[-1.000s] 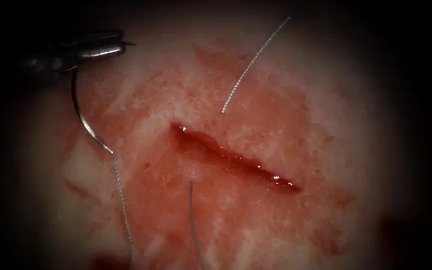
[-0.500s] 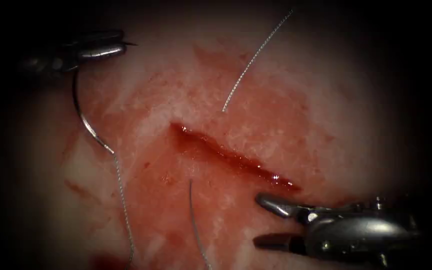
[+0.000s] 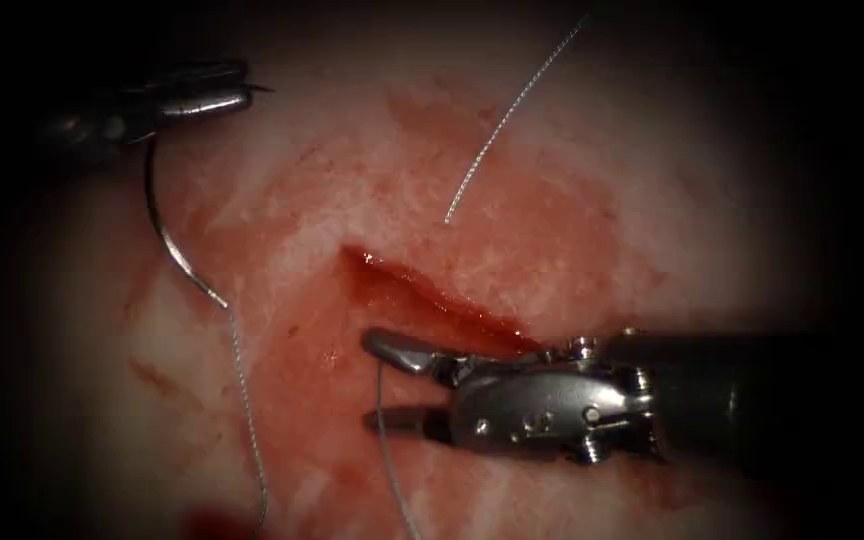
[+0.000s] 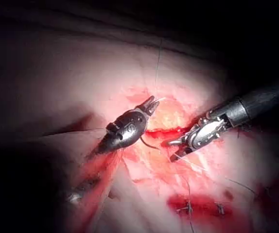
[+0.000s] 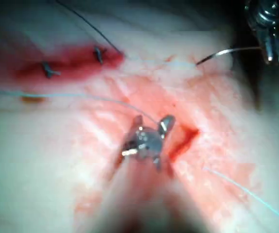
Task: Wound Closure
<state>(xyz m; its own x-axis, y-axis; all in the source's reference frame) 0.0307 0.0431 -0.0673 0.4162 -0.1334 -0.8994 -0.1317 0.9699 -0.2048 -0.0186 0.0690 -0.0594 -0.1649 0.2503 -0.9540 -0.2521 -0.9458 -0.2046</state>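
Needle [image 3: 167, 225] is hanging free of the tissue [image 3: 552, 180], well to the left of the cut [image 3: 432, 300] — its upper end is clamped in the closed jaws of the left arm's tool [image 3: 227, 90], and the curve is sweeping down from there to where the thread [image 3: 242, 400] is joining it. That thread is trailing down over the tissue on the left side of the cut. A second strand [image 3: 387, 450] is rising from below and ending just under the cut, and it is lying between the two jaws of the right arm's tool [image 3: 387, 385], which are standing apart and gripping nothing. This tool is reaching in along the lower edge of the cut, its upper jaw just beside the red opening. Another pale strand [image 3: 507, 120] is running from above down to a spot just over the cut — there it is meeting the tissue. Red fluid [image 3: 352, 330] is staining the surface around the cut. From the left wrist, the left arm's tool [image 4: 149, 104] and the open right arm's tool [image 4: 173, 148] are flanking the cut [image 4: 161, 132].
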